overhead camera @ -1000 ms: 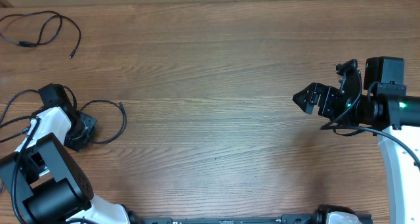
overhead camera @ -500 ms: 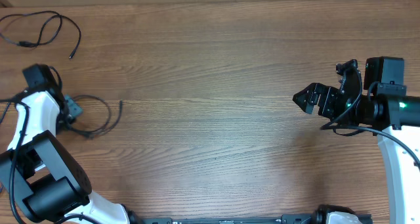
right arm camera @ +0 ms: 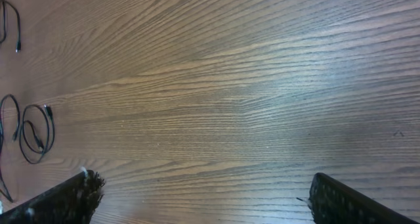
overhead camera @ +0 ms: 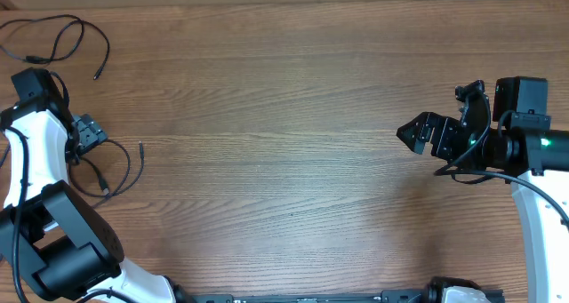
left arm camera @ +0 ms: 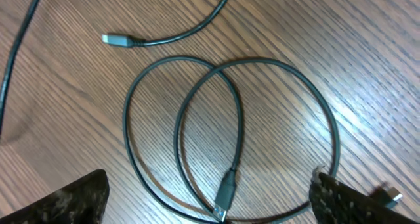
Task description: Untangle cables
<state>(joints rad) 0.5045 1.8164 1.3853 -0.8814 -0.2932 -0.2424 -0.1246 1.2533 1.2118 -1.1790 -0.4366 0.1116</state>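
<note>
table (overhead camera: 284, 116): under both cables and both arms.
far cable (overhead camera: 64, 36): on the table at the far left corner, behind the left gripper (overhead camera: 89, 132).
looped cable (left arm camera: 239, 119): on the table by the left edge, two loops overlapping, just beside the left gripper on its near, inner side.
left gripper: between the two cables.
right gripper (overhead camera: 411, 134): over the table's right part, well apart from both cables.

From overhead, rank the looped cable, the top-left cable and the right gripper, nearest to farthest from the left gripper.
1. The looped cable, beside the left gripper.
2. The top-left cable, in the corner.
3. The right gripper, across the table.
</note>
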